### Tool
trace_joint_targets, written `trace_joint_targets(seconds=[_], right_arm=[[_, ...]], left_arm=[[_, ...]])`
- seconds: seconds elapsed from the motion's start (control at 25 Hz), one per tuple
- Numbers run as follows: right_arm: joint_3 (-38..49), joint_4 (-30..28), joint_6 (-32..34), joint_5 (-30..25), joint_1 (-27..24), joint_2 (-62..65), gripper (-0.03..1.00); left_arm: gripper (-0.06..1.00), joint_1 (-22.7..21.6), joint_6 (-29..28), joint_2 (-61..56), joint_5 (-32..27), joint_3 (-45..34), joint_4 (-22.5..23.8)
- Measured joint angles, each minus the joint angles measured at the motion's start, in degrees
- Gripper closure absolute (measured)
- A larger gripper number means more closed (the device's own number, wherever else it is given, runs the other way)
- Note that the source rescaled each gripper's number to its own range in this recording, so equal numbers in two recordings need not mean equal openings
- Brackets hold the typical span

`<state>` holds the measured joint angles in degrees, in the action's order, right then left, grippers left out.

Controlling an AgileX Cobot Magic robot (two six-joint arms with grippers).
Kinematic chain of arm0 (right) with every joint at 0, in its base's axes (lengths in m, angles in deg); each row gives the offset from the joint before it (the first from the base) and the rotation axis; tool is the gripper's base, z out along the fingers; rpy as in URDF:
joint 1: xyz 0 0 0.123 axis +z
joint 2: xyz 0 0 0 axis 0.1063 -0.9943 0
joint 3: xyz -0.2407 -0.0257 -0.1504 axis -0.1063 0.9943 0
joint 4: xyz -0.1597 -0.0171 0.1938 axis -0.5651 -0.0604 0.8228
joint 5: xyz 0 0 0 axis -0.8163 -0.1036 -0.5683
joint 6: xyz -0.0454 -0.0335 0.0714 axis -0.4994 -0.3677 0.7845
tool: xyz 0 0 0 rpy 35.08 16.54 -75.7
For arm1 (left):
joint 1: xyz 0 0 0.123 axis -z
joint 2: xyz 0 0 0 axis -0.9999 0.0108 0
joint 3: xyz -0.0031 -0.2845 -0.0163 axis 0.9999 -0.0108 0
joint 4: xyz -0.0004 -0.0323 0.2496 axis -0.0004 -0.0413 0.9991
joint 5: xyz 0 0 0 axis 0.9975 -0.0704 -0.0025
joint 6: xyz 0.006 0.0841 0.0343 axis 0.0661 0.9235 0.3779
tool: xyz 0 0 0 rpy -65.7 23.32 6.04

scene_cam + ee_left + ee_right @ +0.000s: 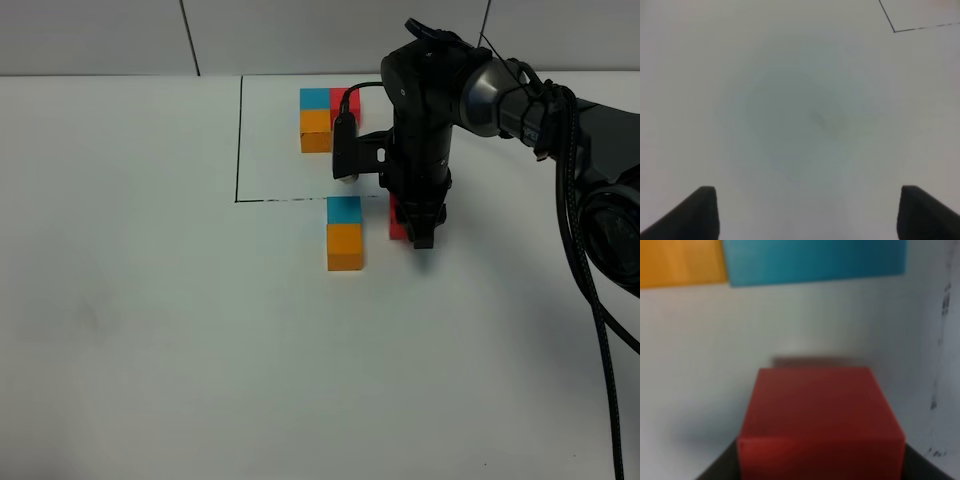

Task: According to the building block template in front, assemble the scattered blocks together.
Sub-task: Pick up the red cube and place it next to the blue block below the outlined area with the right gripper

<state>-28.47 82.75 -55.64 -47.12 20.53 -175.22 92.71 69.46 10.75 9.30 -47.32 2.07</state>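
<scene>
The building block template (316,130) is the blue, red and orange cluster at the back, inside the thin black frame (240,140). In front of the frame line, a teal-blue block (344,210) sits touching an orange block (345,247). My right gripper (420,235) points down just right of them, shut on the red block (397,222), with a narrow gap left to the blue one. The right wrist view shows the red block (820,415) between the fingers (715,470), with the teal block (815,260) and orange block (680,262) beyond. My left gripper (810,215) hangs open over bare table.
The white table (150,330) spreads wide to the left and front of the blocks. A corner of the black frame line (895,31) shows in the left wrist view. The right arm's cables (590,300) hang along the right side.
</scene>
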Motion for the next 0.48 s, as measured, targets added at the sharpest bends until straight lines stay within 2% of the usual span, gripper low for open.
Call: trace_joint_targets(seconds=[0.24,0.48], right_arm=[[-0.21,0.17,-0.54,2.91,0.92,-1.56,0.97],[-0.59,1.02,-0.54,2.93,0.93,-1.95,0.97]], left_arm=[[0.28,0.0,0.0,0.0,0.0,0.0,0.0],[0.28,0.0,0.0,0.0,0.0,0.0,0.0]])
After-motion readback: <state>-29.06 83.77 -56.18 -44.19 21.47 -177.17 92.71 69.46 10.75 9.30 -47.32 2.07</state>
